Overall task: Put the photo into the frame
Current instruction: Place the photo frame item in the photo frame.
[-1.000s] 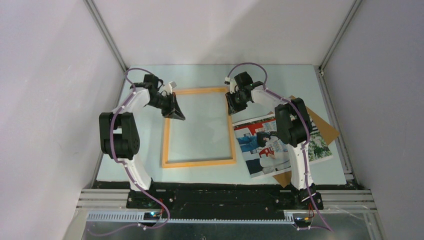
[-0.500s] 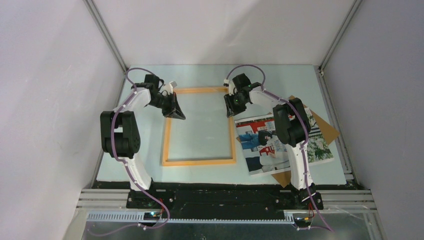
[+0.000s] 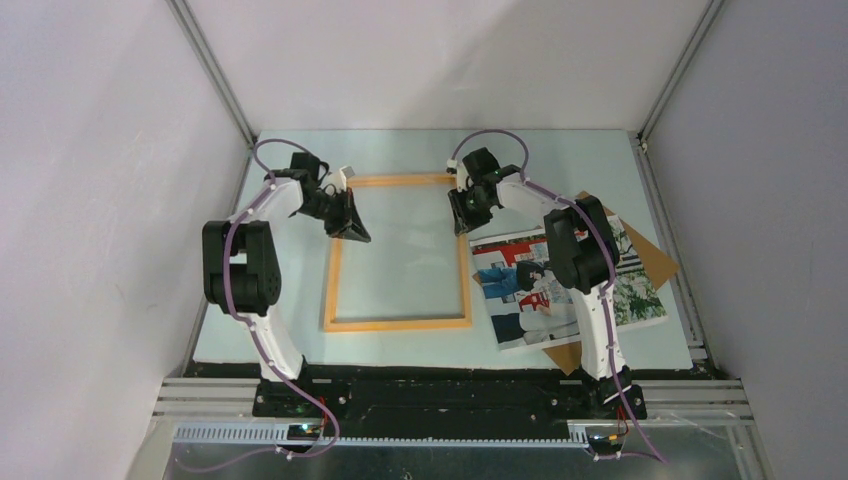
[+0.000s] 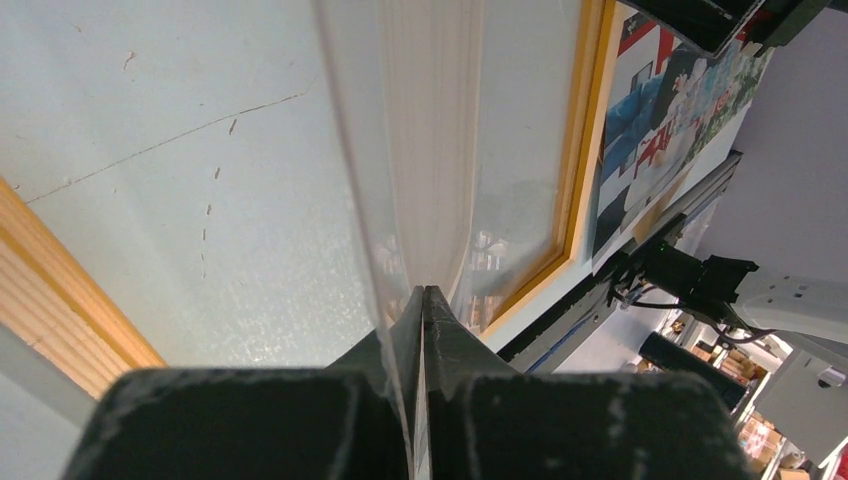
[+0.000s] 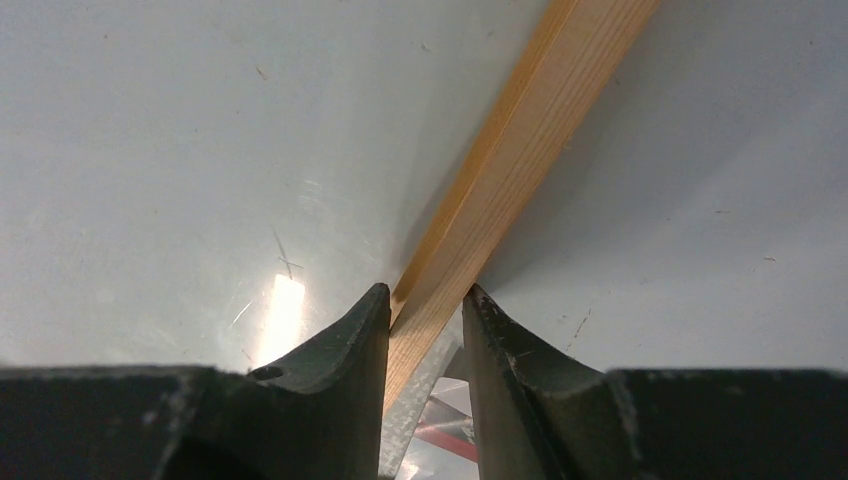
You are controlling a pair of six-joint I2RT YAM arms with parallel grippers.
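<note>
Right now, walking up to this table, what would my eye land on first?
The bright orange frame lying flat mid-table, and the colourful photo right of it, on a brown board. Then the right pincer gripping the frame's right rail near its far corner, and the left pincer pinching a clear sheet at its left side.

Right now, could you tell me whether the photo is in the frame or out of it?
Out. The photo lies flat right of the frame, partly on the brown backing board; the frame's opening holds no print.
</note>
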